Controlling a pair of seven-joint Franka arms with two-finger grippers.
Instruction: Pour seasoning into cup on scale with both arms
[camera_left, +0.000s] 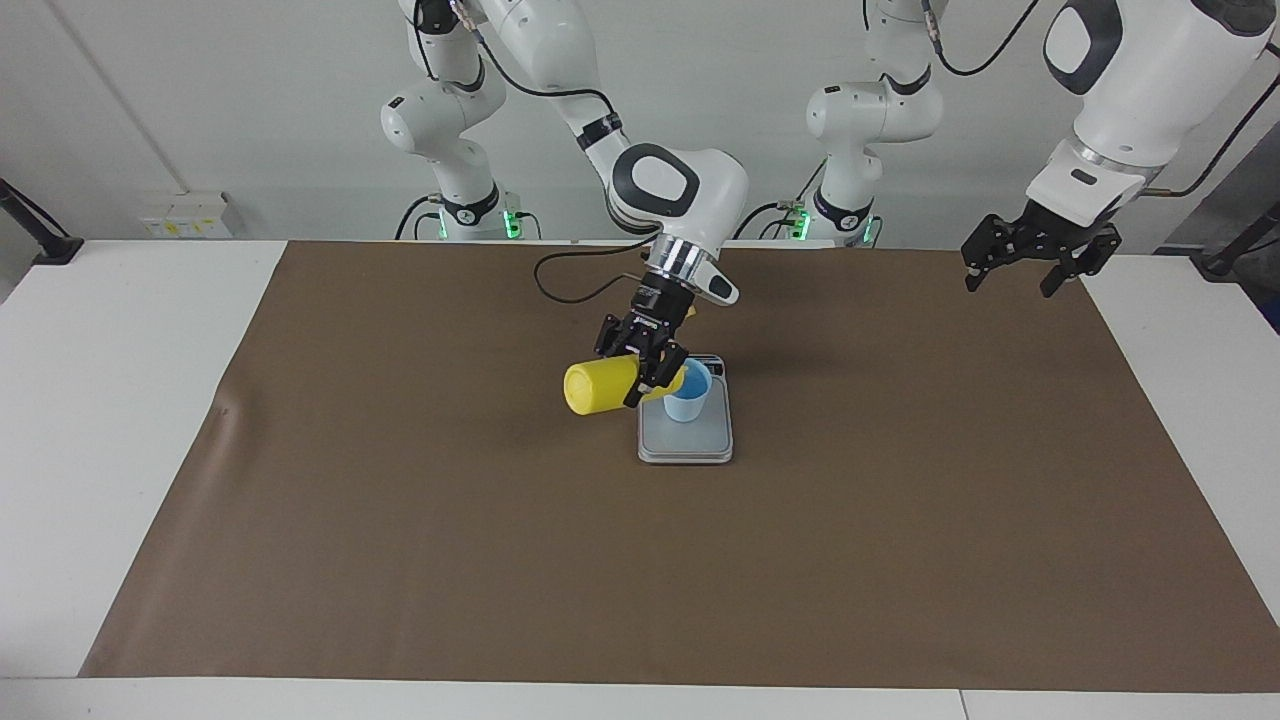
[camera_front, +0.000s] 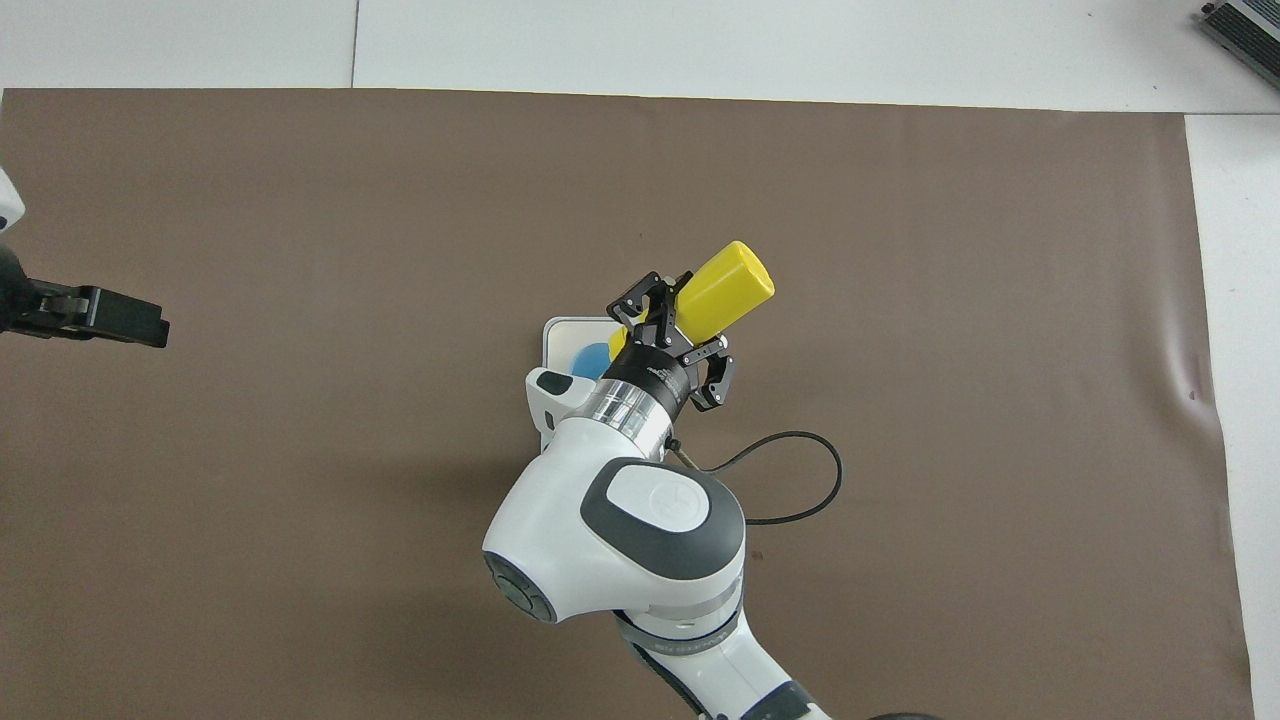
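Note:
My right gripper (camera_left: 650, 376) is shut on the yellow seasoning bottle (camera_left: 598, 387) and holds it tipped on its side, base toward the right arm's end of the table. The bottle's nozzle end points down at the mouth of the light-blue cup (camera_left: 686, 400); the nozzle tip is hidden by the fingers. The cup stands on the silver-grey scale (camera_left: 690, 446). In the overhead view the right gripper (camera_front: 672, 335) grips the bottle (camera_front: 725, 290) over the cup (camera_front: 590, 358) and scale (camera_front: 570, 328). My left gripper (camera_left: 1040, 258) waits open in the air over the left arm's end of the mat; it also shows in the overhead view (camera_front: 95, 315).
A brown mat (camera_left: 400, 560) covers most of the white table (camera_left: 100, 400). A black cable (camera_front: 790, 480) loops from the right wrist over the mat. The green-lit bases of my two arms stand at the robots' edge.

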